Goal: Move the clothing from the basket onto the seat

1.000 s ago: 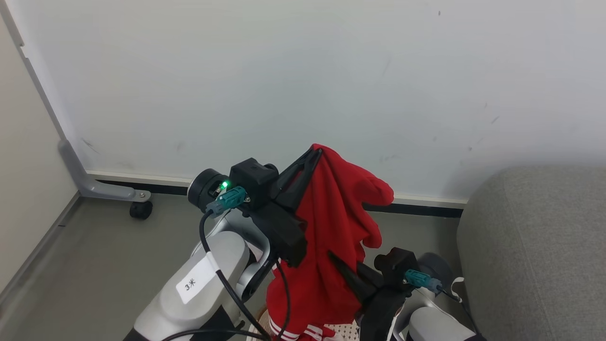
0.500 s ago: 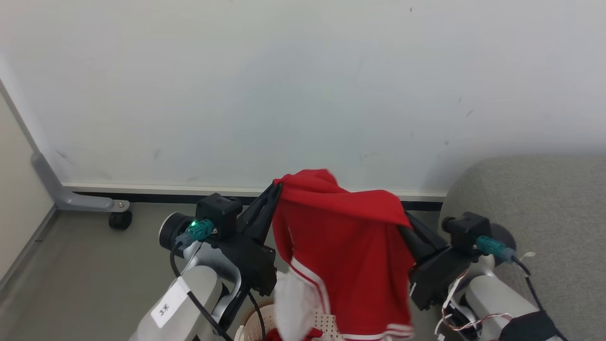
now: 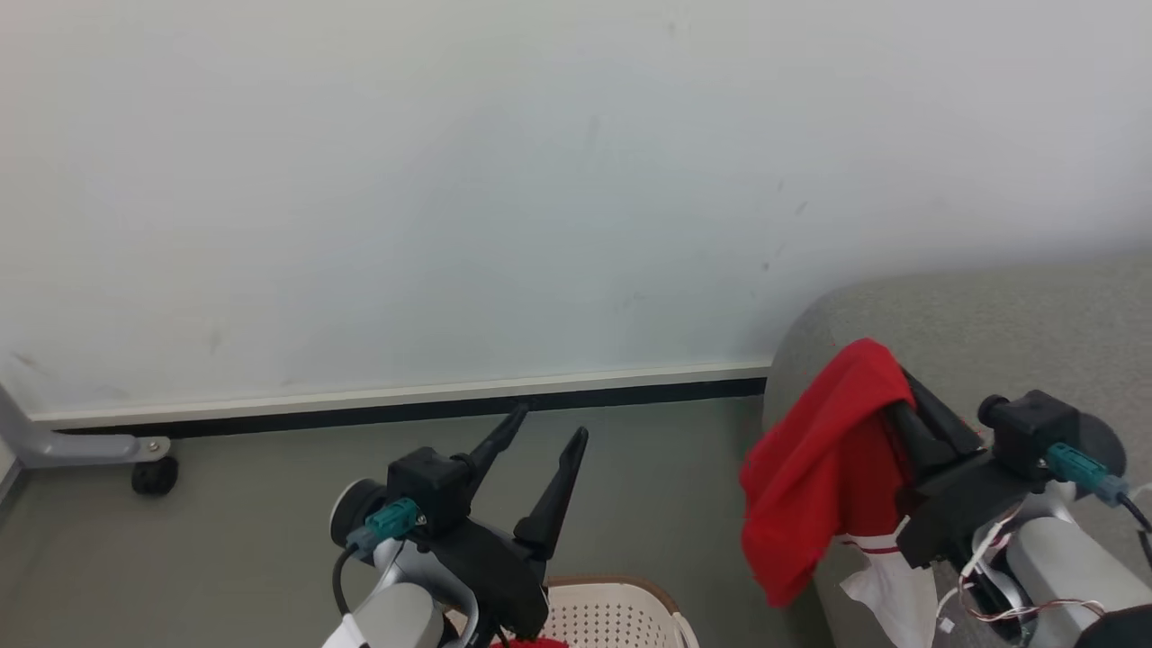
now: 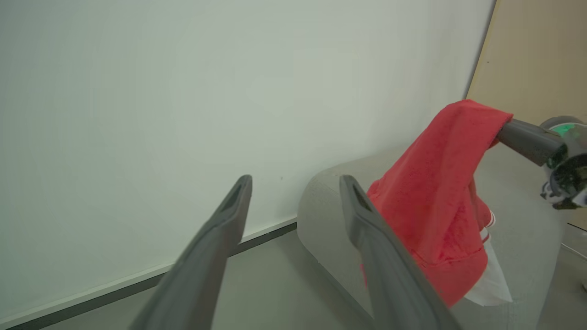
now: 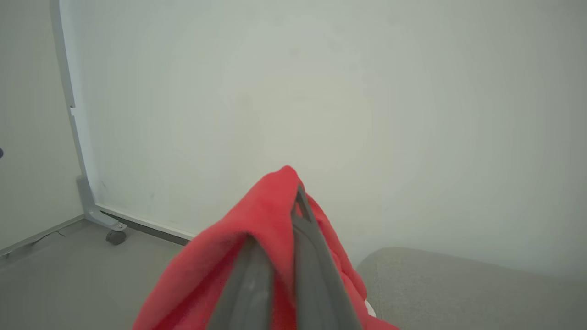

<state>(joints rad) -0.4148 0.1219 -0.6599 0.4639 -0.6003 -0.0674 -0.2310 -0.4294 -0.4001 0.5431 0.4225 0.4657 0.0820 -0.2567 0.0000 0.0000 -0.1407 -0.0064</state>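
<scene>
A pale wall (image 3: 450, 180) fills the background, with a grey floor (image 3: 225, 504) below it. A grey wheeled frame leg (image 3: 99, 450) is seen at the far left. At the right, the rounded end of the seat (image 3: 1008, 333) is seen, much the largest thing of the task. Low in the middle of the head view, the rim of the basket (image 3: 630, 583) is cut by the picture's edge.

The clothing (image 3: 819, 468) is held aloft at the seat's near corner, draped over the right gripper (image 3: 907, 398). Its jaws are pressed together on the red fabric, and a white panel hangs below. Whether the cloth touches the upholstery cannot be told.

The left gripper (image 3: 551, 423) is raised above the basket with its jaws spread and nothing between them. A sliver of red cloth (image 3: 531, 643) is seen at the basket's rim, so more is judged to be left inside.

The transfer step is judged to be in hand, and the placing is not yet done. For the next move, the right arm would have to be brought further over the cushion and lowered. The jaws should be parted only once the hanging folds are clear of the seat's edge, lest the garment slide to the floor.
</scene>
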